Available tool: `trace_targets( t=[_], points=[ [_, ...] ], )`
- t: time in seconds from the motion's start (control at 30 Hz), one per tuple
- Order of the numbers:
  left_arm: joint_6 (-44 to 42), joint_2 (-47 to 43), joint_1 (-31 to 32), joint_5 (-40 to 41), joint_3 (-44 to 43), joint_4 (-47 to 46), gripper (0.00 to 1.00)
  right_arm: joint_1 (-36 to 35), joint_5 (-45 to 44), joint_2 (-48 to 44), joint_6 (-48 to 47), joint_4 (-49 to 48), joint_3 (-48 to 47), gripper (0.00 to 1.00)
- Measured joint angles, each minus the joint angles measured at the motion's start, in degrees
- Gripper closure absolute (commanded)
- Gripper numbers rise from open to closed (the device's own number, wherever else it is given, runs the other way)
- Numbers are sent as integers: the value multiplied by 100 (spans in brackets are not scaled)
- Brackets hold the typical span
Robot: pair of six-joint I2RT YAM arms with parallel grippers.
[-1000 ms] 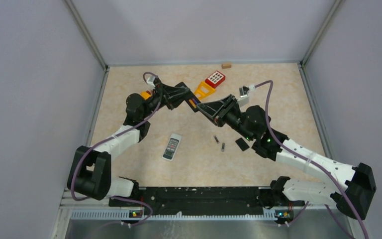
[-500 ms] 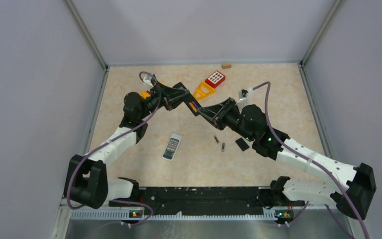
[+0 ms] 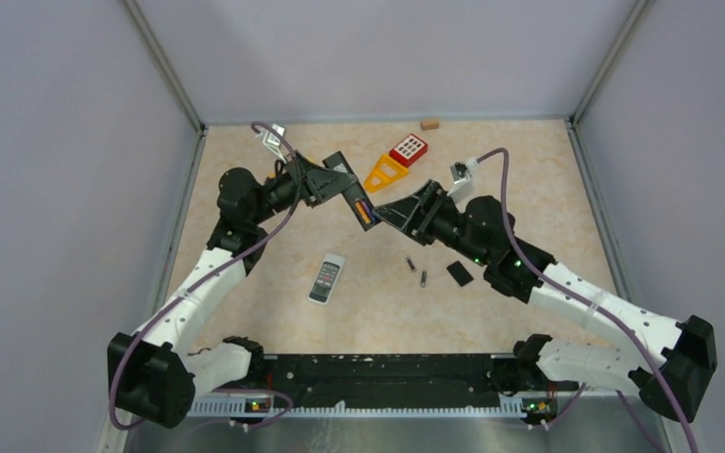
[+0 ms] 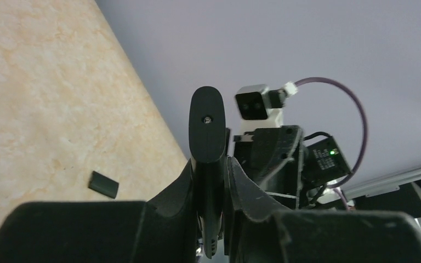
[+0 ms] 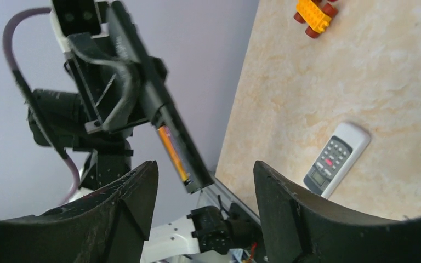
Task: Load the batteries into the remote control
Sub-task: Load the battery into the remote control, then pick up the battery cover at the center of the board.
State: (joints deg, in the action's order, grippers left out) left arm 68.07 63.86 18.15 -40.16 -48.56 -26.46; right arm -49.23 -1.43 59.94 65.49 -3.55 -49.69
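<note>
Beige marbled tabletop (image 3: 378, 316), two batteries (image 3: 423, 278) lying loose — lilac walls (image 3: 387, 57), grey corner posts (image 3: 165, 66)

I am watching the black remote (image 4: 207, 120) hanging tilted in the air, an orange battery (image 5: 172, 153) sitting inside. Two dark batteries (image 3: 410, 264) (image 3: 423, 278) are lying close together on the table (image 3: 529, 189).

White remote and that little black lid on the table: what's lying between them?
In the top view, a tiny battery and a second battery lie between the white remote and black lid.
</note>
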Motion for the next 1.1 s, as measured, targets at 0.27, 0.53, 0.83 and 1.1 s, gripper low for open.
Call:
trace_targets(
  t=[0.27,0.53,0.83,1.1],
  points=[
    [-787,-20,-170,-57,-13,750,100,22,-304,-629,-1493,691,-125,24],
    [-1386,-286,-501,308,157,1563,100,492,-1606,-306,-2634,2951,-778,19],
    [-1443,-337,-516,404,546,1740,100,1440,-1558,949,-3259,4312,-197,20],
    [-1526,-337,-527,407,579,1860,100,1720,-708,1729,-3724,4232,343,26]
  ],
)
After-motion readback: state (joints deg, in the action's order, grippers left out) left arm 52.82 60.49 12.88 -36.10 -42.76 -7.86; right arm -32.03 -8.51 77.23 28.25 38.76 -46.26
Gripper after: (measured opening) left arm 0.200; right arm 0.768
